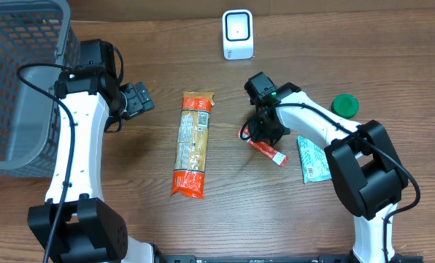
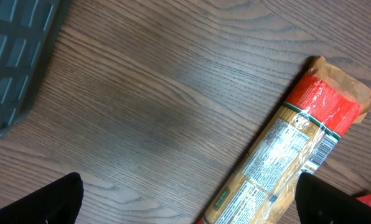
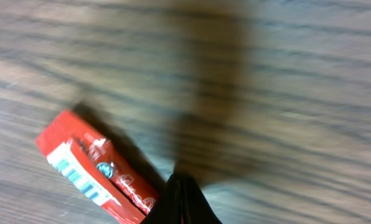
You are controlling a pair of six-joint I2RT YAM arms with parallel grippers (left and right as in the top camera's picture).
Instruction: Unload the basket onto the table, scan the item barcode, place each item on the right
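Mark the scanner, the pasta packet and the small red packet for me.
scanner (image 1: 237, 29), overhead view, middle of its white face.
pasta packet (image 1: 192, 145), overhead view, middle of the pack.
small red packet (image 3: 91, 173), right wrist view, middle of its printed face.

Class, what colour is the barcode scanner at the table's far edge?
White; the barcode scanner shows best in the overhead view.

Basket (image 1: 13, 88) far left; scanner (image 1: 238, 34) far centre; pasta packet (image 1: 192, 144) in the middle, small packet (image 1: 272, 152) right of it, pouch (image 1: 314, 161) further right, lid (image 1: 344, 106) behind the pouch
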